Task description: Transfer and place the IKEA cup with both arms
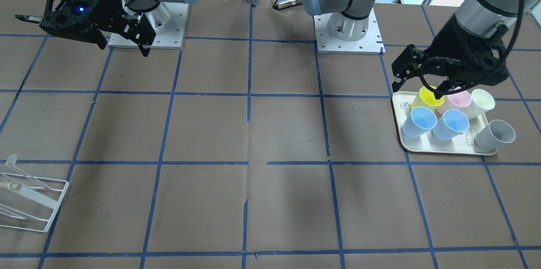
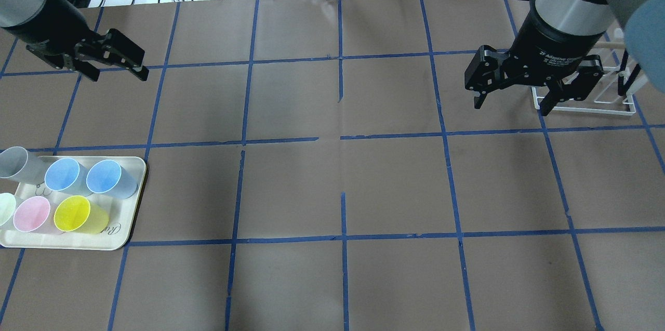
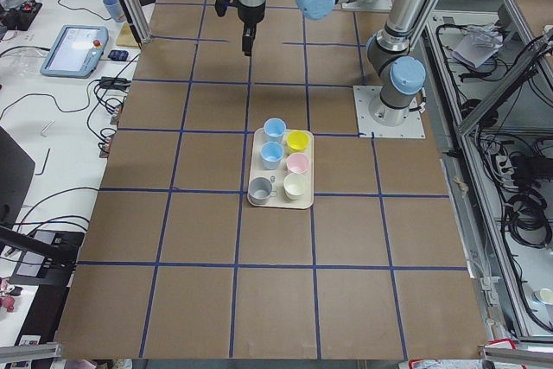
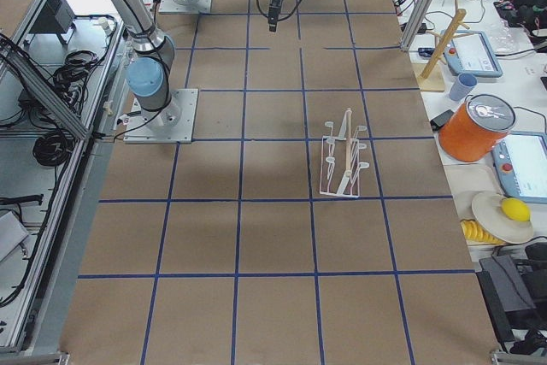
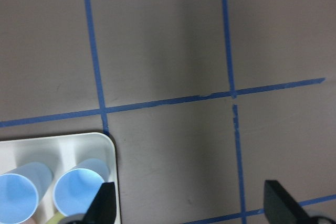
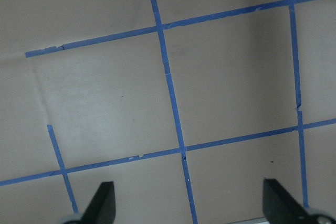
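Note:
Two alike pale blue cups (image 2: 65, 176) (image 2: 108, 177) stand upright on a cream tray (image 2: 124, 227) at the table's left end; they also show in the front view (image 1: 418, 121) (image 1: 453, 124) and the left wrist view (image 5: 79, 192). My left gripper (image 2: 111, 55) is open and empty, high above the table, beyond the tray; in the front view (image 1: 416, 85) it overlaps the yellow cup. My right gripper (image 2: 511, 105) is open and empty, high over the table's right part, next to the rack. Both wrist views show spread fingertips (image 5: 102, 205) (image 6: 102, 203).
The tray also holds a yellow cup (image 2: 78, 214), a pink cup (image 2: 32, 214), a pale green cup (image 2: 5, 209) and a grey cup (image 2: 15, 162). A white wire rack (image 2: 587, 100) stands at the right end. Blue tape lines grid the brown table.

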`<state>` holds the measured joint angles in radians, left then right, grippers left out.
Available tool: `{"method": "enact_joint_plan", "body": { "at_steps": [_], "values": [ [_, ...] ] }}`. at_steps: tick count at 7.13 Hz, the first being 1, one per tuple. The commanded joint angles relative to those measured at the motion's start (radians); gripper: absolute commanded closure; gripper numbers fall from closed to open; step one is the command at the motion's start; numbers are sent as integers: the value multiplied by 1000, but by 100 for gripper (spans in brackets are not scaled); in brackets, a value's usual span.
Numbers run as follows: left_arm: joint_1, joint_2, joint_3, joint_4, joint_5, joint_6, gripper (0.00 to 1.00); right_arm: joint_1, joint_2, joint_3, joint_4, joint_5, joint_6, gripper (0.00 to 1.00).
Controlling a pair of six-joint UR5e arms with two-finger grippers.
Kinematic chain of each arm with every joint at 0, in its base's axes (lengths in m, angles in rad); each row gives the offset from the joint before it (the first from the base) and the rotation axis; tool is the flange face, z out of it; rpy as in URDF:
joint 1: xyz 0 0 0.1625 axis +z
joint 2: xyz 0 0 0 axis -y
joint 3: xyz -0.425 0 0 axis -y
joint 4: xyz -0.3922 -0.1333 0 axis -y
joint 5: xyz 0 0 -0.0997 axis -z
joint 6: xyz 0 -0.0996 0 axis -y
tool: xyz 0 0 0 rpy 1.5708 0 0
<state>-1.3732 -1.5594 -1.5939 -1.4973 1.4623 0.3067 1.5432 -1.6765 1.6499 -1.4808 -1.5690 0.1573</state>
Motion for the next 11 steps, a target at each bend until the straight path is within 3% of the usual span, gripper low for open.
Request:
{"method": "enact_joint_plan", "body": {
  "at_steps": [1, 3, 11],
  "values": [
    [-163, 33, 8, -3, 109, -144, 0, 0, 1, 1, 1, -2, -1, 0],
    [-159, -23, 26, -4, 133, -222, 0, 0, 1, 2, 2, -2, 2, 0],
    [-106, 10, 41, -70, 122, -236, 0, 0, 1, -5, 1, 4, 1, 0]
  ]
}}
